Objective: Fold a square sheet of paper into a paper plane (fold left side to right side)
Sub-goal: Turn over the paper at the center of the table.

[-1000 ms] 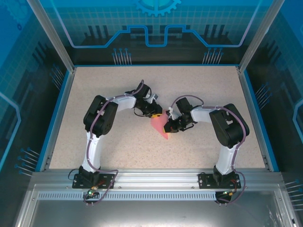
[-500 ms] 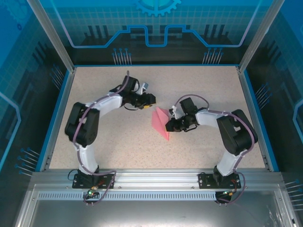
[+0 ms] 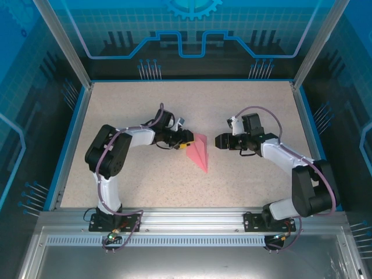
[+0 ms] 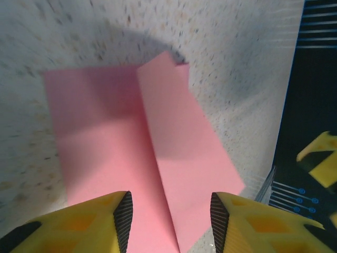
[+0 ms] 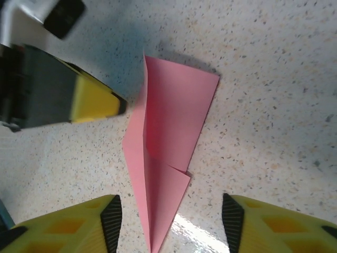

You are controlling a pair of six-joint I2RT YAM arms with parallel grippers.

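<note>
Where the top view gave the paper plane point(image 3: 198, 152) as no more than a slim pink dart on the speckled table point(image 3: 145, 186), the folds were supplied by the wrist views. A centre crease was seen running its whole length, and from the right wrist a small stepped flap edge was made out on one side near the point.

The plane was laid flat near the middle of the table, its sharp tip turned toward the arm bases and its broad end away from them, with one hand on either side. The left hand point(image 3: 187, 140) was placed at the left of the broad end. Its yellow fingers point(image 4: 79, 224) were held apart, with the pink sheet lying below and ahead of them and nothing clamped. From the right wrist, one left fingertip point(image 5: 97, 101) was seen just beside the plane's left edge, but whether contact was made could not be told. The right hand point(image 3: 220, 142) was held apart from the plane on its right, its fingers point(image 5: 284, 224) likewise spread and empty.

In the left wrist view the plane's near part was cut off by the lower edge of the frame, and the table there was blurred. A yellow piece at that view's right edge was too cropped to be read with certainty.
</note>
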